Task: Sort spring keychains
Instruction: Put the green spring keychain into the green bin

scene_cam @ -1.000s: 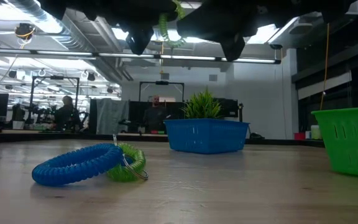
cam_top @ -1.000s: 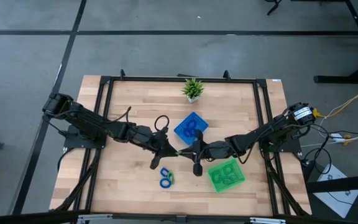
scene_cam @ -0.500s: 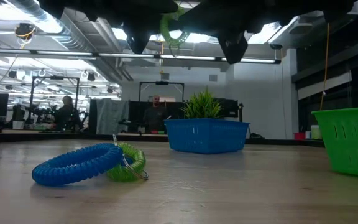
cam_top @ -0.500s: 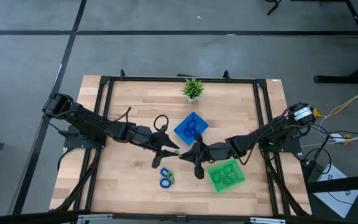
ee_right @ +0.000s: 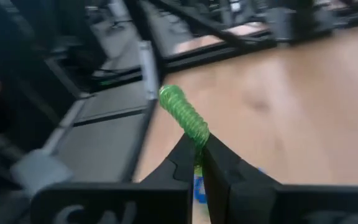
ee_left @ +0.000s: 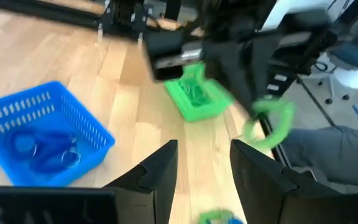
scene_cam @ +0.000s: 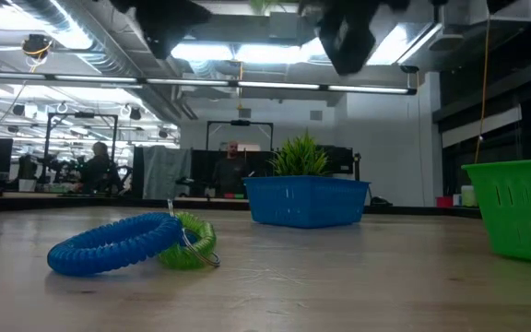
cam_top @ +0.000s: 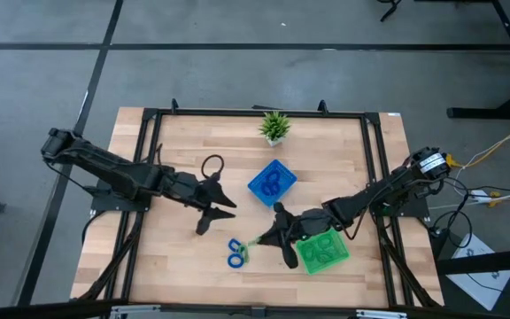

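My right gripper (cam_top: 266,238) hangs over the table's middle, left of the green tray (cam_top: 322,251), shut on a light green spring keychain (ee_right: 184,116), which also shows in the left wrist view (ee_left: 271,121). My left gripper (cam_top: 224,211) stands open and holds nothing, left of the blue tray (cam_top: 272,182). A blue keychain (scene_cam: 111,245) and a green keychain (scene_cam: 192,242) lie together flat on the table near the front (cam_top: 237,252). Both trays hold keychains of their own colour. My right gripper pinches the green keychain's coil at one end (ee_right: 197,142) between its two fingers. The fingers reach nearly level from the table's right side. The coil sticks out past the fingertips, lifted clear of the table.
A small potted plant (cam_top: 274,126) stands at the table's far edge, behind the blue tray. A black frame (cam_top: 255,112) runs around the table top. Bare wood lies at the near left and far left. People stand in the room behind the table.
My left gripper has opened, let go of the green keychain and drawn back toward the table's left edge, rising. My right gripper has taken the keychain over and carried it toward the near edge, rolling its wrist as it went.
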Controlling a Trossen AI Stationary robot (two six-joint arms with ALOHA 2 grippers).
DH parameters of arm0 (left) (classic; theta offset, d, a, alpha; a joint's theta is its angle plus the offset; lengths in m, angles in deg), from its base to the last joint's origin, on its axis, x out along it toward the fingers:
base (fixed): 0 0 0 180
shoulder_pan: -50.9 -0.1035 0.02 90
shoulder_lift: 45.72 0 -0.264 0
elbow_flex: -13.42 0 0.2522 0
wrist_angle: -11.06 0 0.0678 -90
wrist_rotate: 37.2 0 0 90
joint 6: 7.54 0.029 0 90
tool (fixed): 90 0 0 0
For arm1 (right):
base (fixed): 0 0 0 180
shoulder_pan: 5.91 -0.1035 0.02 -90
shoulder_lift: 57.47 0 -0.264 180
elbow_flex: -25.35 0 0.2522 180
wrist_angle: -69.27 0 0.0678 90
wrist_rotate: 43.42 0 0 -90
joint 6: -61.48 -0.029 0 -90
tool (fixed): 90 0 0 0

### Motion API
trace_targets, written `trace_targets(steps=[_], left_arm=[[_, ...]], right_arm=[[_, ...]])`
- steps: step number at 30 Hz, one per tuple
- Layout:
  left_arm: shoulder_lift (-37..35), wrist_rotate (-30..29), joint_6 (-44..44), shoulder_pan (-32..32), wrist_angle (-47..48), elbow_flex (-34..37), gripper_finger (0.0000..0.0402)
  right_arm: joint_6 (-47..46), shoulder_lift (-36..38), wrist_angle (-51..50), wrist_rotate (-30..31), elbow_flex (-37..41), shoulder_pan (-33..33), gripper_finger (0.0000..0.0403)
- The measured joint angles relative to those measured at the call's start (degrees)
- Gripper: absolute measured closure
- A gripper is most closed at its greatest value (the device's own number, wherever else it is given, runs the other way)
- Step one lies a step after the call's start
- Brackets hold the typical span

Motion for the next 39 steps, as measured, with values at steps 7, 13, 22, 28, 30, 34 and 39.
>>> trace_targets(steps=[7, 13, 22, 28, 30, 34, 39], left_arm=[[-1.78, -2.81, -0.95, 1.74, 7.54, 0.00, 0.0259], [-1.41, -5.72, -2.26, 3.07, 9.27, 0.00, 0.0259], [-1.43, -7.80, -2.31, 3.44, 9.59, 0.00, 0.0259], [-1.43, -7.80, -2.33, 3.44, 9.64, 0.00, 0.0259], [-1.43, -7.80, -2.31, 3.44, 9.63, 0.00, 0.0259], [-1.43, -8.06, -2.32, 3.44, 9.66, 0.00, 0.0259], [-1.43, -9.06, -2.31, 3.44, 9.68, 0.00, 0.0259]], right_arm=[[-0.27, 0.02, -1.70, -15.42, -6.44, -2.42, 0.0388], [-9.22, 0.11, -21.93, -22.82, -15.16, -4.16, 0.0388], [-18.37, 0.11, -62.01, -20.88, -27.24, -4.82, 0.0387], [-23.50, 0.11, -72.03, -22.37, -27.80, -4.82, 0.0387], [-25.23, 0.11, -75.73, -22.35, -27.80, -4.82, 0.0387], [-27.41, 0.11, -83.16, -20.11, -27.80, -4.81, 0.0387], [-32.08, 0.11, -88.36, -16.61, -26.88, -4.93, 0.0387]])
